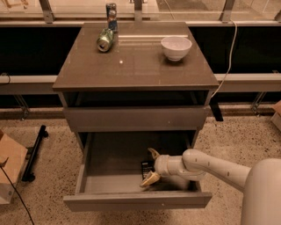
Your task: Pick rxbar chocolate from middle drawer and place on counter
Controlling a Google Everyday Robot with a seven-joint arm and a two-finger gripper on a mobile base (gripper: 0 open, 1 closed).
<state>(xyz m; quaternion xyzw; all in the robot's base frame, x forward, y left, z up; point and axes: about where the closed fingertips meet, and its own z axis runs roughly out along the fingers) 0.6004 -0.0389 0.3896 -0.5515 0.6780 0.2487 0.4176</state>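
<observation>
The middle drawer (pixel 109 169) is pulled open under the counter (pixel 136 61). The rxbar chocolate (pixel 145 167) is a small black bar on the drawer floor near the middle. My gripper (pixel 151 167) reaches into the drawer from the right, its two tan fingers open, one behind the bar and one (pixel 149 179) in front of it. The bar sits between them, partly hidden by the wrist.
On the counter stand a white bowl (pixel 176 47), a green can (pixel 105 40) lying on its side and an upright can (pixel 111 11) at the back. A cardboard box (pixel 9 167) and a black stand (pixel 34 151) are on the floor at left.
</observation>
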